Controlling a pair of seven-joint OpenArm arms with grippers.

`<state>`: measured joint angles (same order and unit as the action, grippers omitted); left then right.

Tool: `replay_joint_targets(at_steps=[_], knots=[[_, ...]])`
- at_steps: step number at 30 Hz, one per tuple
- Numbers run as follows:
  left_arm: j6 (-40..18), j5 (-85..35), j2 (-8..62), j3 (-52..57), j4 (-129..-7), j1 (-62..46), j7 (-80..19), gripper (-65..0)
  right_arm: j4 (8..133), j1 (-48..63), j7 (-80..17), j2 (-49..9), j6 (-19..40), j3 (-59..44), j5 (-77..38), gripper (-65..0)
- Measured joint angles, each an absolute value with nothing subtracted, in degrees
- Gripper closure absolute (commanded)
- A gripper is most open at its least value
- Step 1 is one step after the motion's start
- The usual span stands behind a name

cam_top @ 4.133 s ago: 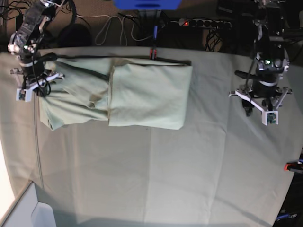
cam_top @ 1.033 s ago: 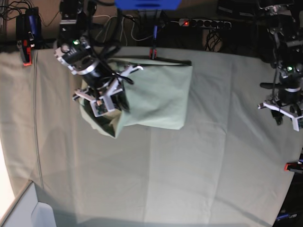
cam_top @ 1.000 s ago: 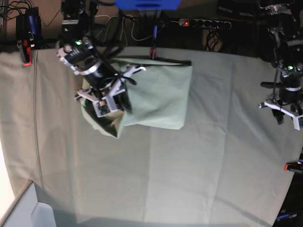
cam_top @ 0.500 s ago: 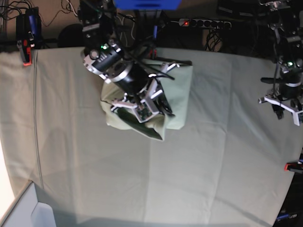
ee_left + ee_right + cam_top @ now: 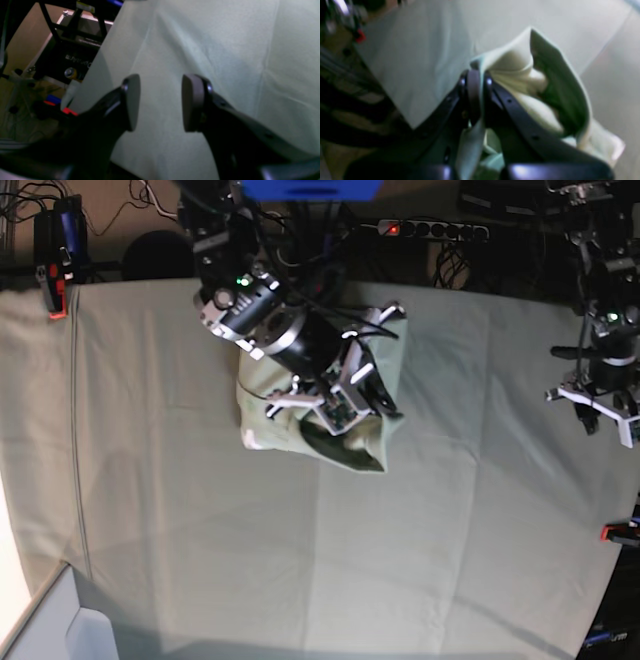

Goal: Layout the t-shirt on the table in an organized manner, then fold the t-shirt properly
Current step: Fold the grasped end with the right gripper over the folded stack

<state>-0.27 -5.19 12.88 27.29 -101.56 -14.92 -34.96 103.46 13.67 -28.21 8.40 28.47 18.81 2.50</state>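
The right end effector [image 5: 475,96] pinches a fold of the shirt [image 5: 545,82], the left end effector [image 5: 160,102] gapes empty above the tabletop [image 5: 225,37], no legible writing.

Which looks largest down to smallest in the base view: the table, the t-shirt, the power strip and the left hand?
1. Table, filling most of the view.
2. T-shirt, partly hidden by the right arm.
3. Left hand, at the right edge.
4. Power strip, a thin bar at the top.
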Motion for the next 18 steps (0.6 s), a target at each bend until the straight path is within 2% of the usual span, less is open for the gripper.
replay_joint_targets(at_steps=[5, 13, 16, 18], knots=[[-0.25, -5.17, 12.84, 27.22, -101.56, -15.00, -34.94, -26.8, 94.26, 9.23, -28.10, 8.43, 28.36, 18.70, 2.63, -1.6], [-0.27, -5.21, 12.80, 27.20, -99.61, -14.87, -34.96, -26.8, 92.42, 8.80, -28.03, 7.27, 28.25, 21.78, 2.57, -27.2], [-0.25, -5.15, 12.84, 27.11, -99.50, -14.90, -34.94, -26.8, 95.24, 9.37, -27.81, 6.00, 28.27, 23.57, 2.20, -31.4], [-0.25, -5.19, 12.82, 27.11, -99.50, -14.87, -34.92, -26.8, 97.86, 10.07, -27.97, 5.69, 28.27, 23.38, 2.55, -31.9]])
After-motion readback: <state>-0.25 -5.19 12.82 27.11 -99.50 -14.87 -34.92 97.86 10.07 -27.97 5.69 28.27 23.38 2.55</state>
